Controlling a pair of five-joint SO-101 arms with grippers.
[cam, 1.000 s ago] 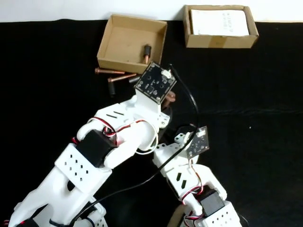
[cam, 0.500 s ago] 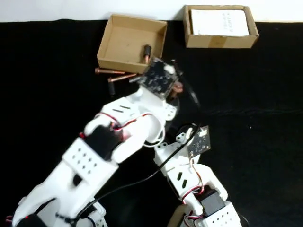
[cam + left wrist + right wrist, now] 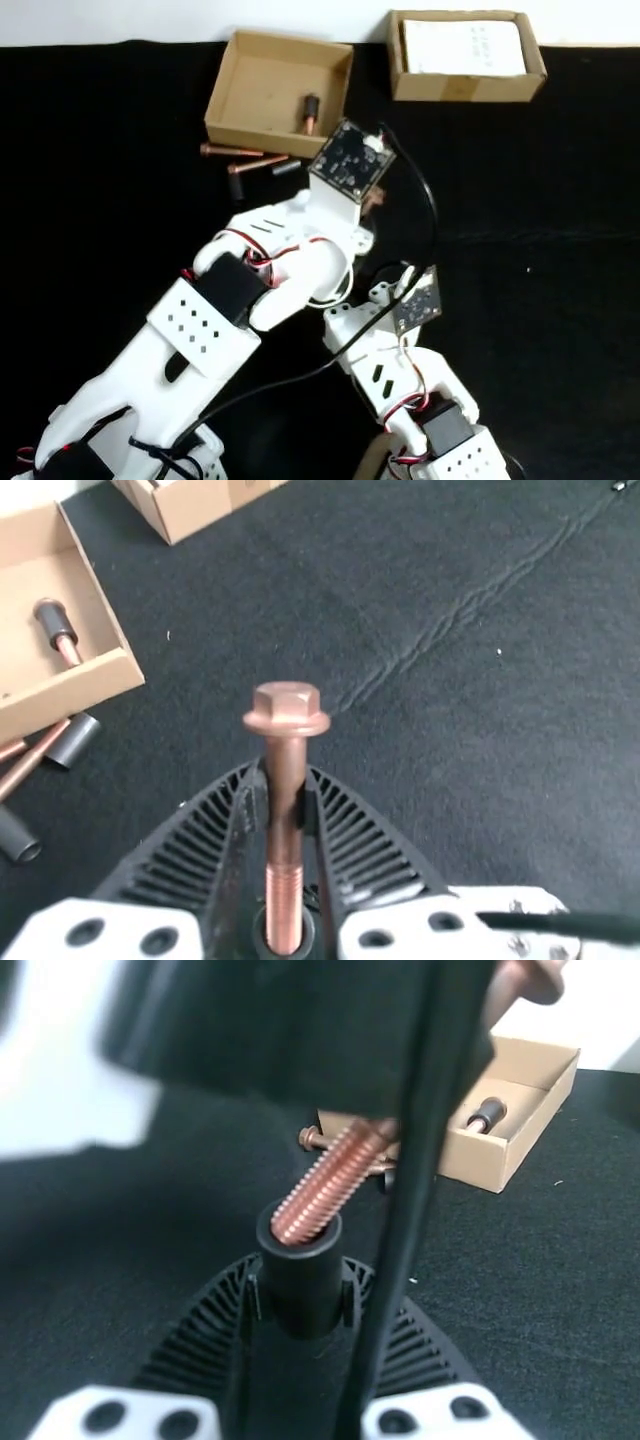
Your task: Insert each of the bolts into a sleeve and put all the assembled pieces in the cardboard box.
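My left gripper (image 3: 285, 777) is shut on a copper bolt (image 3: 287, 712), hex head outward, threaded end pointing back toward the wrist. My right gripper (image 3: 300, 1282) is shut on a black sleeve (image 3: 298, 1295), held upright. The bolt's threaded tip (image 3: 322, 1192) sits in the sleeve's mouth at a tilt. In the high view both wrists meet at mid-table, with the bolt head (image 3: 374, 198) peeking out beside the left arm's camera board (image 3: 350, 163). The open cardboard box (image 3: 255, 95) at the back holds one assembled piece (image 3: 310, 110).
Two loose bolts (image 3: 230, 151) (image 3: 255, 165) and two black sleeves (image 3: 287, 167) lie in front of the box. A second box (image 3: 465, 85) with white paper stands at the back right. The right half of the black mat is bare.
The left arm's wrist moved a little farther right. The right arm has hardly moved.
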